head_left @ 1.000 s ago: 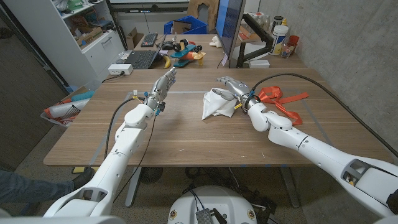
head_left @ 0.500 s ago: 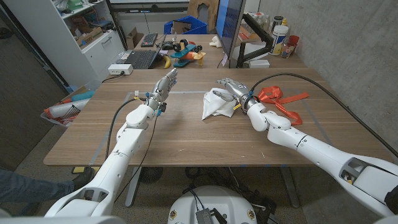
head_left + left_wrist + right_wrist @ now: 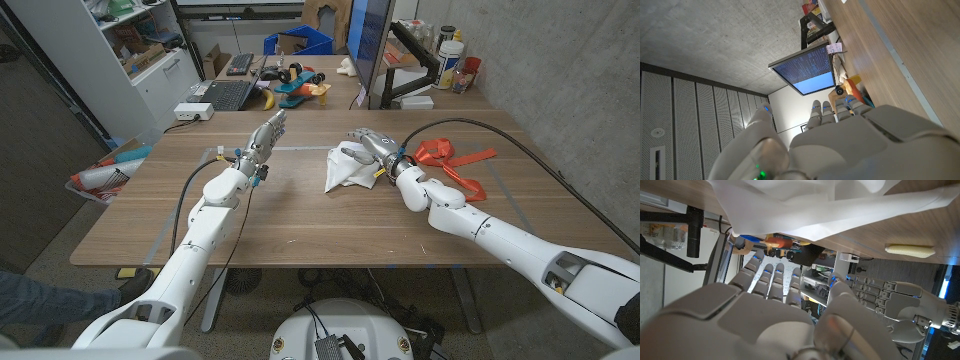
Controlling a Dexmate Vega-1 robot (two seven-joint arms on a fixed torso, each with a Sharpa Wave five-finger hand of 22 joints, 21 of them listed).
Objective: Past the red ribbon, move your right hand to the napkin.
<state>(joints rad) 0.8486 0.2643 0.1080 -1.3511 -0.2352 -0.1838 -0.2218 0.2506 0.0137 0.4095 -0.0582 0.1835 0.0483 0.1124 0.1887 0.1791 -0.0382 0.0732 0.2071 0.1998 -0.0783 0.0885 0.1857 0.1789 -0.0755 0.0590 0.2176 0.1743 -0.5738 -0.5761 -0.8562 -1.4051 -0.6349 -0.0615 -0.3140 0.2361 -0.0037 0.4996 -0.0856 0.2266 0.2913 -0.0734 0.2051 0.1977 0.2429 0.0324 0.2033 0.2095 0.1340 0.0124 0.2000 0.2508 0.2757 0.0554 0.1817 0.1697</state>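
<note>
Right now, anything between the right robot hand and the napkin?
Nothing visible. The right robot hand is already at the napkin, fingers over its far right edge. The red ribbon lies behind the wrist, out of the path.

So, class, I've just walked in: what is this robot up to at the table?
The robot's right hand has reached the white napkin near the middle of the wooden table, fingers spread at the cloth's edge without gripping it. The red ribbon lies beside the right forearm. The left hand stands apart, open and holding nothing.
</note>
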